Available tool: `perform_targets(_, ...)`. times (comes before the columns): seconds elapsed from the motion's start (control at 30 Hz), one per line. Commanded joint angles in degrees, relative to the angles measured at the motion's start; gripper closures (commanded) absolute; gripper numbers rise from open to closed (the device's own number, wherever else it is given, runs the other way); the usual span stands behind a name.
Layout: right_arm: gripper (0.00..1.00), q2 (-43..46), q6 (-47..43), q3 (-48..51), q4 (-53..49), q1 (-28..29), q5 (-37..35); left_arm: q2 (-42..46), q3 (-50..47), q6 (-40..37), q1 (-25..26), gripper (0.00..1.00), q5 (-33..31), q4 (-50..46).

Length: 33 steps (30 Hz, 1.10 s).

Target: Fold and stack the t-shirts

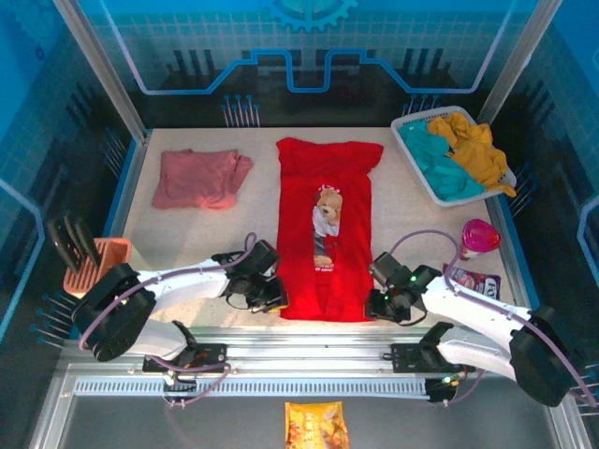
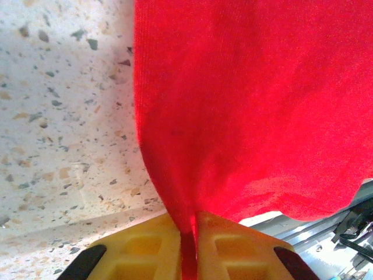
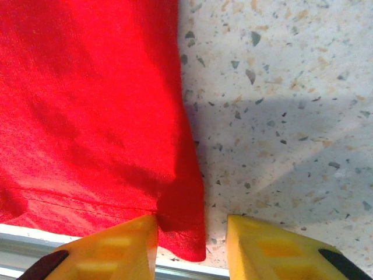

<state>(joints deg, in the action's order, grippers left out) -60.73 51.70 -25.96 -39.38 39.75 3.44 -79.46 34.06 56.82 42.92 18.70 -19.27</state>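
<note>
The red t-shirt (image 1: 325, 229) with a teddy-bear print lies lengthwise in the middle of the table, sides folded in. My left gripper (image 1: 271, 297) is at its near left corner, and in the left wrist view the yellow fingers (image 2: 145, 248) are slightly open around the edge of the red t-shirt (image 2: 250, 111). My right gripper (image 1: 377, 306) is at the near right corner, open, with the corner of the red t-shirt (image 3: 87, 105) lying between its fingers (image 3: 113, 251). The dusty-pink t-shirt (image 1: 199, 177) lies loosely bunched at the back left.
A white basket (image 1: 412, 159) with teal and yellow clothes stands at the back right. A pink cup (image 1: 477, 236) and a snack packet (image 1: 477, 281) lie behind my right arm. An orange rack (image 1: 94, 262) sits at the left edge. The table's metal front rail (image 1: 309, 339) runs just in front of the shirt's hem.
</note>
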Motion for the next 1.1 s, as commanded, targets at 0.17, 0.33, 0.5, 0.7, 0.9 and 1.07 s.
perform_targets(0.17,0.65,-0.7,1.2,-0.8,6.9,1.9,8.1,0.0,0.9,-0.6,0.4,0.87,-0.9,-1.2)
perform_targets(0.33,0.69,-0.6,1.1,-1.2,6.6,2.3,8.3,0.0,1.1,-0.5,0.3,0.87,-0.9,-0.9)
perform_targets(0.5,0.72,-0.3,0.9,-2.6,4.9,3.2,7.4,-0.1,1.3,-0.4,0.4,0.88,-1.0,-0.8)
perform_targets(0.7,0.7,-2.2,0.9,-1.6,5.4,3.3,6.7,-0.2,1.4,-0.4,0.4,0.88,-0.7,-0.6)
perform_targets(0.9,0.69,0.8,1.3,-2.2,-0.3,3.3,1.2,0.0,1.3,-0.6,0.4,0.88,-0.8,-1.0)
perform_targets(1.07,0.63,2.0,1.4,-2.3,-2.5,3.1,-0.5,-0.3,1.0,-0.6,0.4,0.87,-0.6,-0.5)
